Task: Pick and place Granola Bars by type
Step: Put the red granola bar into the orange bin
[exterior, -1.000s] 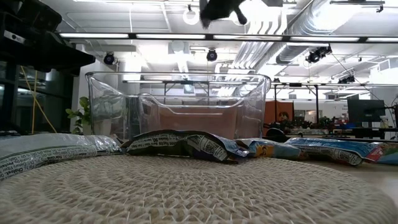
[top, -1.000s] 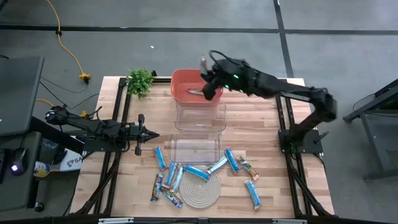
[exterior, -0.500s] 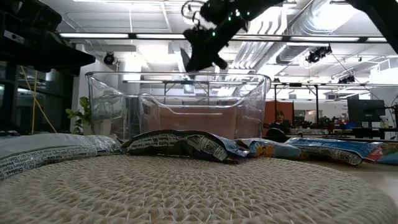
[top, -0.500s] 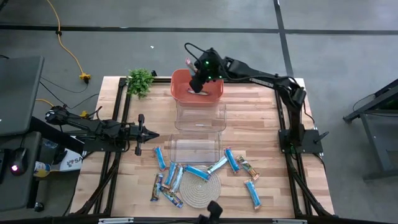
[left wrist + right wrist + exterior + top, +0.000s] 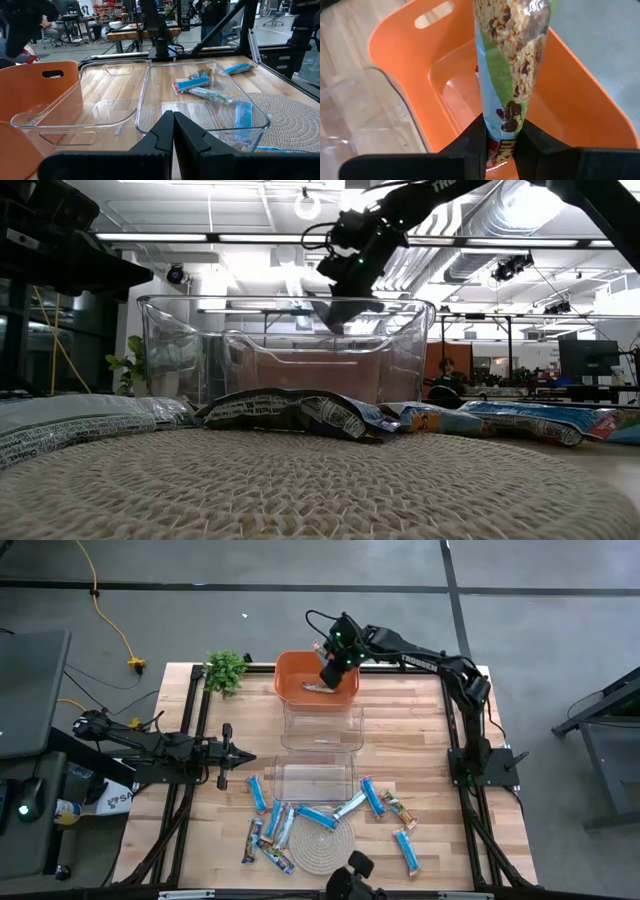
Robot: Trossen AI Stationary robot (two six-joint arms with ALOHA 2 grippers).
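Observation:
My right gripper (image 5: pixel 502 145) hangs over the orange bin (image 5: pixel 300 668) at the table's far edge, shut on a granola bar (image 5: pixel 512 55) in a green and light-blue wrapper. In the low view the right gripper (image 5: pixel 345 305) shows behind the clear bins' rim. Another bar (image 5: pixel 314 688) lies on the orange bin's floor. Several bars (image 5: pixel 285 823), mostly light blue, lie flat on the table around and on the rope coaster (image 5: pixel 322 846). My left gripper (image 5: pixel 240 757) waits shut at the table's left side, beside the near clear bin (image 5: pixel 315 780). My right gripper pinches the granola bar by its near end (image 5: pixel 502 120) between the two fingers (image 5: pixel 474 137). The fingers come slanting down from the table's right side and cross the bar. It sticks up from the fingertips, lifted clear above the orange bin's inside.
Two clear bins stand in a row toward the near side of the orange one, the far clear bin (image 5: pixel 322 726) touching it. A small green plant (image 5: pixel 225 670) stands at the far left corner. Bare wood lies to the right of the bins.
My right gripper, shut on the bar throughout, has come down from high above the table to about the level of the bins' rims over the orange bin. It swung toward the table's left, then back a little to the right. The arm's elbow has swung toward the far edge.

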